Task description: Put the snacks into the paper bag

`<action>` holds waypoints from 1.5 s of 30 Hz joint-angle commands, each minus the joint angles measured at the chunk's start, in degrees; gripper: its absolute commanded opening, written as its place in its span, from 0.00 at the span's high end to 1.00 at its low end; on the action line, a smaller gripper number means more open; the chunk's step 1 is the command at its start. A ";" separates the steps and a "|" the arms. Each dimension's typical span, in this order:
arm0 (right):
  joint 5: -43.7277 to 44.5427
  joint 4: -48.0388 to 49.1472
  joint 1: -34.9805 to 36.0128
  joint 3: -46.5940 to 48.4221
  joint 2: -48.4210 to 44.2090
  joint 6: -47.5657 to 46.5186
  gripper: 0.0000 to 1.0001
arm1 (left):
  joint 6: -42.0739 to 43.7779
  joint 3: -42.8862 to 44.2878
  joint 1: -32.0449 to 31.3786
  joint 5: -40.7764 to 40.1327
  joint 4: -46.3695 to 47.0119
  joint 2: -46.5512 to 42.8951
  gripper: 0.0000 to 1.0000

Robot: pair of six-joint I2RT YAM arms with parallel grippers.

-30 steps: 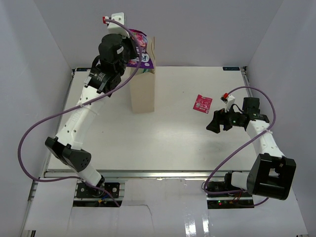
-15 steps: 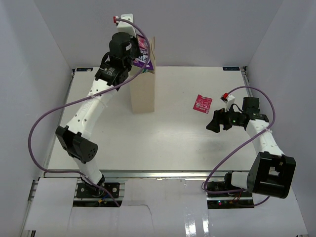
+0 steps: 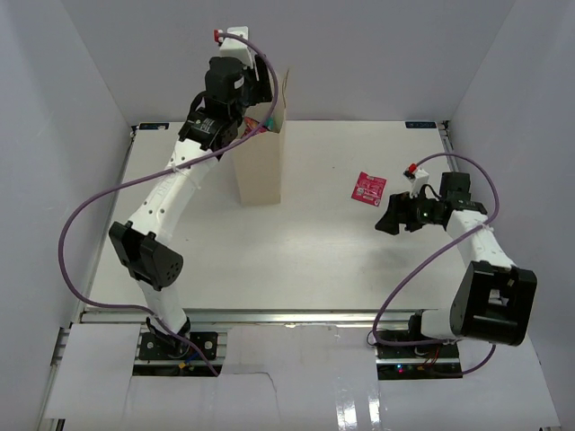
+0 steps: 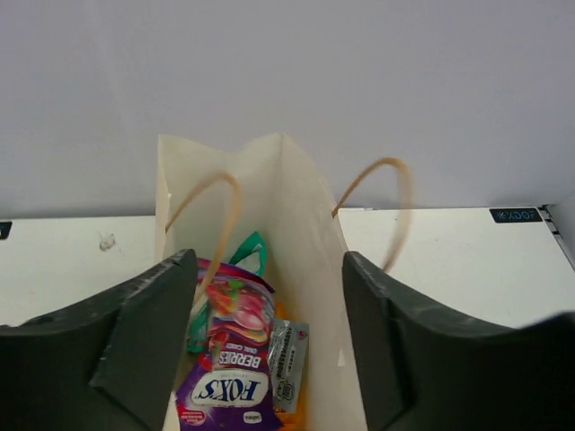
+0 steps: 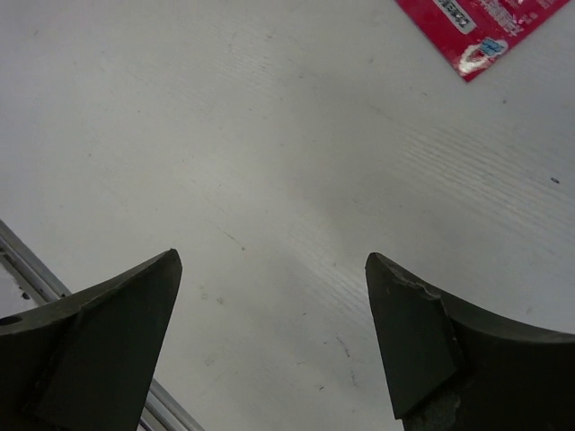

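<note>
The paper bag stands upright at the back of the table, its mouth open. My left gripper hangs open just above that mouth, nothing between its fingers. In the left wrist view my left gripper frames the bag, where a purple-pink packet lies on top beside a teal-and-white one, a silver-grey one and an orange one. A pink-red packet lies flat on the table to the right. My right gripper is open, low over the table just right of and nearer than it. The right wrist view shows my right gripper over bare table, the pink-red packet at the top right.
The bag's thin handles arch up on both sides of its mouth. White walls close in the table at the back and on both sides. A metal rail runs along the near edge.
My left gripper carried the purple-pink packet over the bag's mouth and opened; the packet now lies inside the bag. My right arm shifted slightly left.
</note>
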 commanded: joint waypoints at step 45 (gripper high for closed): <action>37.92 5.11 13.65 33.65 47.30 32.80 0.69 | -33.67 -69.67 0.22 21.41 1.45 -64.34 0.02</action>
